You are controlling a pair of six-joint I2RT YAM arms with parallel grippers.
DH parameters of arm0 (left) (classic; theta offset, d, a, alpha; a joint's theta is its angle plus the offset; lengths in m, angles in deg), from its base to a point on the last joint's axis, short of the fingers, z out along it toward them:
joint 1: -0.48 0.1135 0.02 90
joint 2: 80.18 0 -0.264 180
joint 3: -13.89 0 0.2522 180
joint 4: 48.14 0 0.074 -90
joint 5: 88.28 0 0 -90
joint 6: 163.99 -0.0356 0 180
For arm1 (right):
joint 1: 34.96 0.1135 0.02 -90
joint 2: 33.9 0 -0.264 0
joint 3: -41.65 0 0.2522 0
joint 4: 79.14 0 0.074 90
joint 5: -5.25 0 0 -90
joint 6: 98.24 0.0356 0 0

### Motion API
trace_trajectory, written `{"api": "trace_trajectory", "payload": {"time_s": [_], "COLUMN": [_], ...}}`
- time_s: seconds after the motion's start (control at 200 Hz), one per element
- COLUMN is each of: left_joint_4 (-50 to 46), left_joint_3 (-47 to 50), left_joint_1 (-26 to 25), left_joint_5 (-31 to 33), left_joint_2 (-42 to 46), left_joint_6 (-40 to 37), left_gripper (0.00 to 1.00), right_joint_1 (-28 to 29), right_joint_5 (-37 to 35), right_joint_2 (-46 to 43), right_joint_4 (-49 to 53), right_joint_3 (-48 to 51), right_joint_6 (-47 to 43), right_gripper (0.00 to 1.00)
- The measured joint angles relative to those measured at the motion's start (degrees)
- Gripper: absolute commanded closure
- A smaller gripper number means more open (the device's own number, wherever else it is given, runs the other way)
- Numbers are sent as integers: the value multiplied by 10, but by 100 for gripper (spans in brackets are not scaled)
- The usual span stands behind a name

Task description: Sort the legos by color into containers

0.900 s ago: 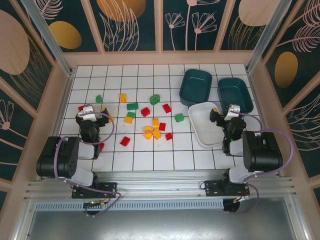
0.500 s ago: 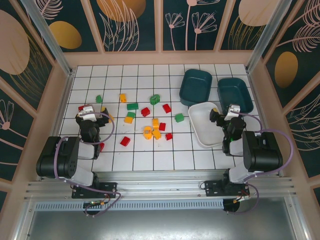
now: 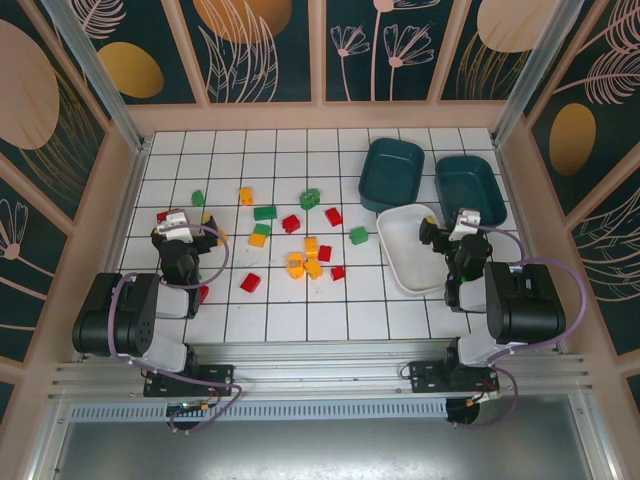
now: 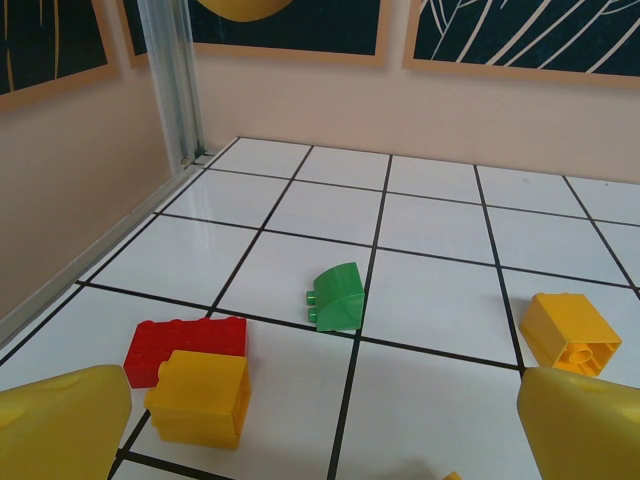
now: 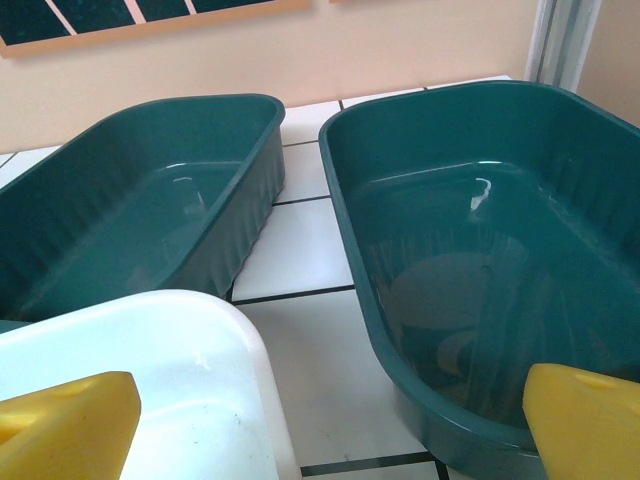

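I see left gripper (image 4: 320,435) fingers spread wide, blunt yellow tips low over glossy tiled table (image 3: 330,320). Legos (image 3: 291,223) scattered mid-table, left of bins. Close ahead of left wrist: green brick (image 4: 337,297) with curved sloped top, studded red brick (image 4: 185,345) just behind boxy yellow brick (image 4: 200,395). Right gripper (image 5: 325,425) fingers equally wide, over white bin (image 5: 170,370) corner. Two teal bins (image 5: 130,230) beyond: shiny smooth plastic, rounded corners, faintly ribbed walls.

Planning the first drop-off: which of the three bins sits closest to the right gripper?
The white bin, just beside the right gripper; the two dark teal bins sit farther back.
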Motion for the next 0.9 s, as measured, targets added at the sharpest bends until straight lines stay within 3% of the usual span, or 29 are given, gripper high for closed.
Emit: {"api": "trace_trajectory", "payload": {"time_s": [0.145,0.315,0.42,0.555,0.596,0.761,0.901], "left_joint_4": [-98,-235,-315,-439,-473,-560,-638], "left_joint_3": [-33,-118,-183,-265,-278,-233,-218], "left_joint_1": [0,0,0,-1,0,0,-1], "left_joint_5": [9,7,-1,-1,-2,-6,-76], "left_joint_2": [59,245,345,434,456,561,541], "left_joint_6": [0,16,43,164,200,316,353], "left_gripper": [1,1,1,1,1,1,18], "right_joint_1": [28,97,136,120,108,93,124], "right_joint_5": [-49,-112,-138,-130,-115,-69,-53], "right_joint_2": [-45,-190,-260,-297,-308,-282,-184], "right_joint_4": [87,230,367,495,519,648,763], "right_joint_3": [-31,-129,-243,-365,-371,-382,-398], "right_joint_6": [0,-22,0,82,109,181,186], "right_gripper": [1,1,1,1,9,23,24]}}
